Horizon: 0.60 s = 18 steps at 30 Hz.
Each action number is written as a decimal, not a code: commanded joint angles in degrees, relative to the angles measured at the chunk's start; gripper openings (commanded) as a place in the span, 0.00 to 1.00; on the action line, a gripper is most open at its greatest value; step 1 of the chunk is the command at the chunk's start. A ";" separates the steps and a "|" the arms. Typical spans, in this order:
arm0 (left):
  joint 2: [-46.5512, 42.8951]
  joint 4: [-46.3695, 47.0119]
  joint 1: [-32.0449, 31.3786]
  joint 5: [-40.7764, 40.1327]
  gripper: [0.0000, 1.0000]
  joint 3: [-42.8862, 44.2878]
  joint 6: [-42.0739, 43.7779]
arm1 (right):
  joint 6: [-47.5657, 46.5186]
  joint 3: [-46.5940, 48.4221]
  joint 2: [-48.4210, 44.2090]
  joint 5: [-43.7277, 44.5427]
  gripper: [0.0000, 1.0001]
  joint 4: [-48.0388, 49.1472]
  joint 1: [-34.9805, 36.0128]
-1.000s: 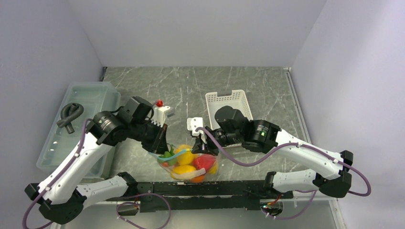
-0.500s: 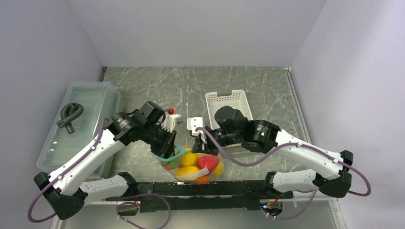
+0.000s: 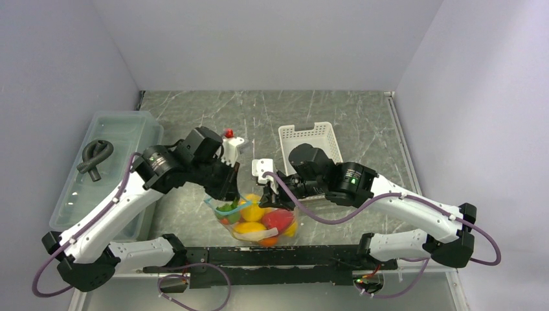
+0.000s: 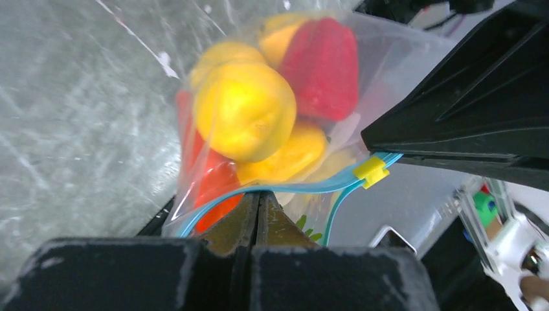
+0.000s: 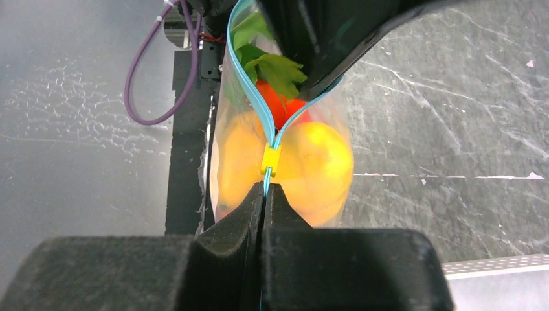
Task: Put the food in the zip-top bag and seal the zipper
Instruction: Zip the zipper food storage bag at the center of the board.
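Top external view hides both grips, on wrist cams left tool [image 4: 257, 202] pinched shut on the zipper [image 4: 304, 188], right tool [image 5: 265, 192] too, behind yellow slider [image 5: 270, 159], food [image 4: 246, 110] blurry inside zip-top bag [image 4: 388, 71]

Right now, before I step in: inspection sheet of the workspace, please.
Surface: grey marbled table, scratched.
Job's things: zip-top bag at the near edge, holding the food: yellow fruits, a red pepper and a green leafy piece. The zipper is joined on the right end effector's side of the yellow slider and split open beyond it.
Clutter: white perforated basket; translucent lidded bin with a dark hose.
End effectors: left end effector shut on the bag's mouth edge; right end effector shut on the zipper's joined end.
Cables: purple cables along both arms.
Surroundings: plain pale walls; beyond the table, a phone-like thing, a white frame and coloured items.
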 commanded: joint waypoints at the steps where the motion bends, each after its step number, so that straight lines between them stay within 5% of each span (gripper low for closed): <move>1: -0.59 -3.23 -0.23 -10.39 0.01 6.39 -0.17 | 0.28 0.72 -0.61 -0.25 0.00 4.25 -0.03; 14: -0.72 -14.74 -0.23 -16.77 0.00 19.27 1.09 | 0.09 1.08 -0.49 0.50 0.00 4.06 -0.02; 18: -0.74 -18.28 -0.23 -11.18 0.00 19.38 1.11 | 0.10 0.91 -0.48 0.76 0.00 3.90 -0.02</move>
